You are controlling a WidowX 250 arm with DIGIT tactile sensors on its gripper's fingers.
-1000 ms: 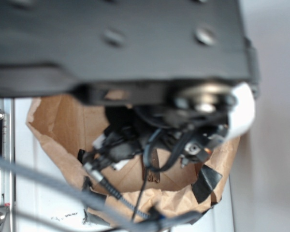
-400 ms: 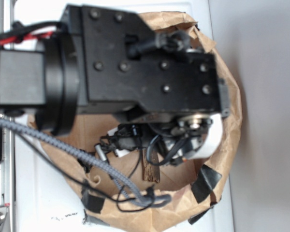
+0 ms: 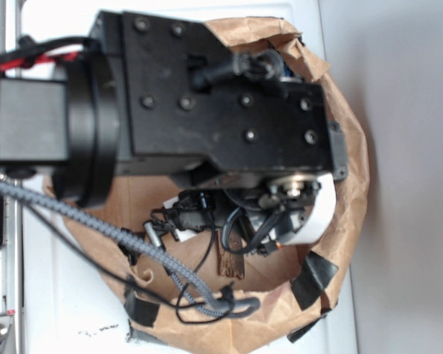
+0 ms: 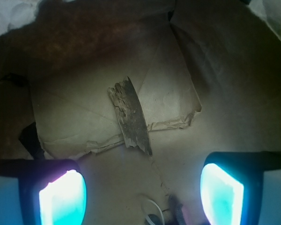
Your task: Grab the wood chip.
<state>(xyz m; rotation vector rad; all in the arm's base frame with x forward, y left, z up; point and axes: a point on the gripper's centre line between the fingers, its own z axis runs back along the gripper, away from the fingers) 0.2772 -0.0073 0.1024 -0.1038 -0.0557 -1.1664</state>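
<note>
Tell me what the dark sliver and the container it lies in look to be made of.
The wood chip looks like rough, unfinished wood: streaky grain, a ragged splintered edge, one pointed end, a dull matte surface. The bag under and around it looks like brown kraft paper: creases, fold lines, a torn flap edge and a matte tan face. The black patches on its rim may be tape.
</note>
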